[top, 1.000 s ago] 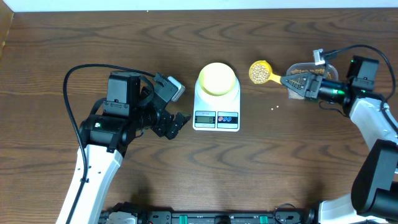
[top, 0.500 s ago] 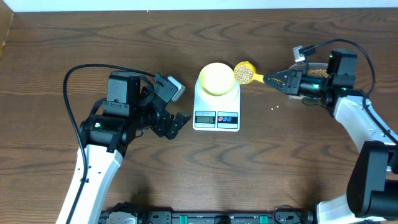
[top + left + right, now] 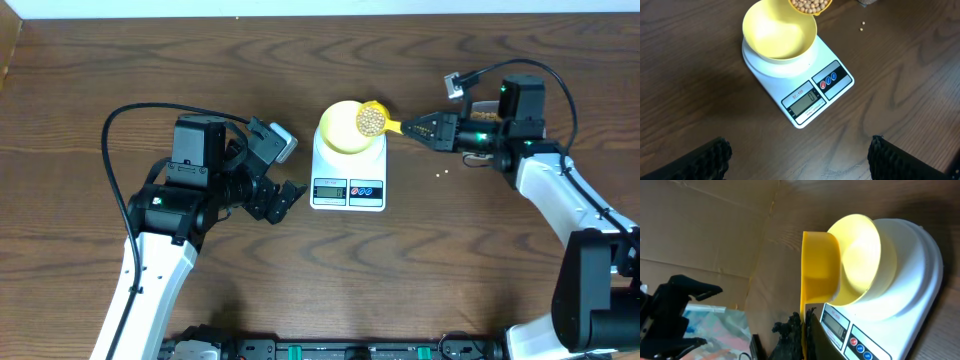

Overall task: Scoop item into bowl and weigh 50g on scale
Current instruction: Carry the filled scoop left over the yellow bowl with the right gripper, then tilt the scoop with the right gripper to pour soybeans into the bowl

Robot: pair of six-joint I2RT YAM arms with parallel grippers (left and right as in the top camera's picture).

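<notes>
Beans [image 3: 372, 119] lie heaped in the scoop [image 3: 817, 265], none yet in the bowl [image 3: 777, 32]: from the left, the left gripper [image 3: 282, 197] idles wide open and empty beside the scale [image 3: 810, 92], the bowl sits bare on it, and the right gripper [image 3: 425, 128] is clamped on the scoop's handle, cup over the bowl's right rim. Best to roll that wrist slowly so beans trickle inside the rim, watching the display [image 3: 805, 98]. A second ago the scoop hung well right of the scale; the left arm has not moved.
</notes>
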